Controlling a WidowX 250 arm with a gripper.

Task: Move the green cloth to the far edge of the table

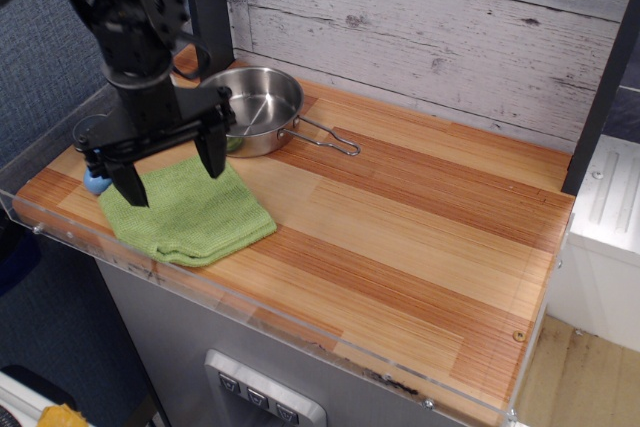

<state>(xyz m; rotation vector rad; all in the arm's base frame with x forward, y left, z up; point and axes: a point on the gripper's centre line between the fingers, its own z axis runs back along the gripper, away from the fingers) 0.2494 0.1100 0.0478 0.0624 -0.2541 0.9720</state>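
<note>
A black robot gripper (170,173) hangs over the green cloth (188,210) at the near left corner of the table (420,247), its two fingers (211,151) spread wide, one tip above the cloth's left edge, the other above its far right part; they grasp nothing, and whether the tips touch the fabric cannot be told. The cloth lies flat beside the clear rim. A steel pan (256,110) sits just beyond it, handle pointing right, and a blue object (94,182) peeks out at the left
</note>
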